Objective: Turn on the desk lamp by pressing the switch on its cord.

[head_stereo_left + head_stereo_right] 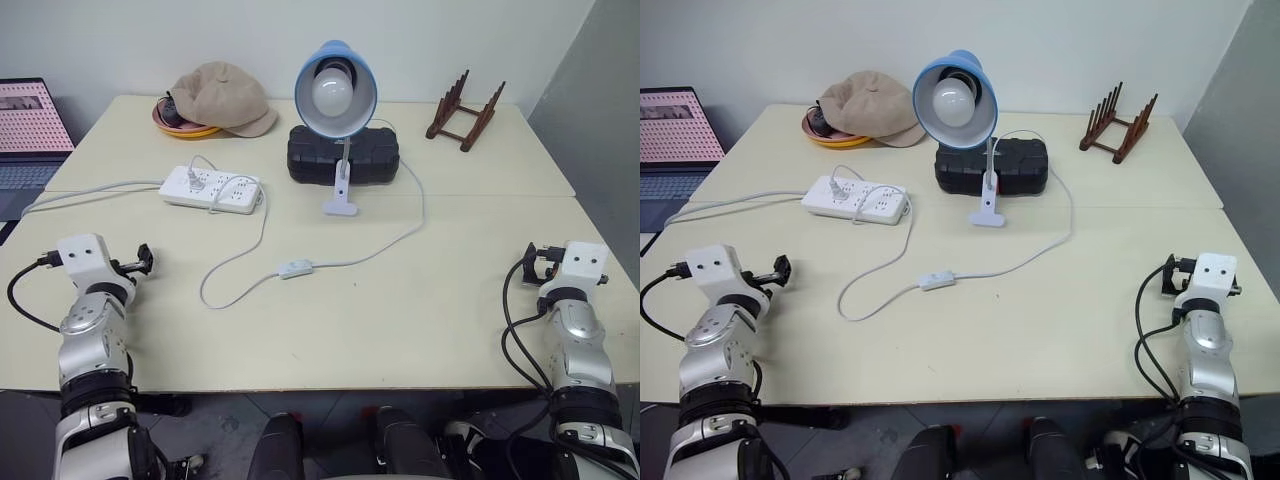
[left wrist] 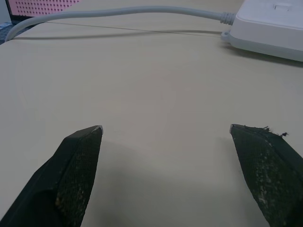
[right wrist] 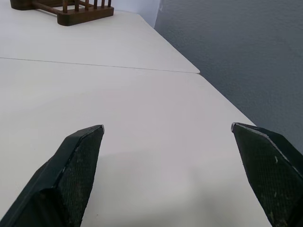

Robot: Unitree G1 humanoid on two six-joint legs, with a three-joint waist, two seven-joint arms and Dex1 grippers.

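Risk first: easy to hit the wrong white thing. Left claw [image 2: 165,137] wide apart, holding nothing, touching nothing, hanging just over the bare table [image 1: 400,320]. Right claw [image 3: 168,137] wide apart too, empty, over bare table near the right edge. Ahead of the left claw and a bit toward the middle: the big power strip [image 1: 212,189] with its thick grey cable [image 2: 118,12]. Could get poked by mistake, being closer and much bigger than the switch [image 1: 295,268]. Switch small, lying flat in the middle of the table, between both claws, well apart from each, a little nearer the left one. Thin cord [image 1: 390,240] loose, running from the switch in a curve up to the desk lamp [image 1: 335,95] at the far side. Bulb looks unlit. Could slide away under a push from the side instead of clicking. Could also snag on a wide-open claw and tug the lamp over. Better pressed straight down from above.
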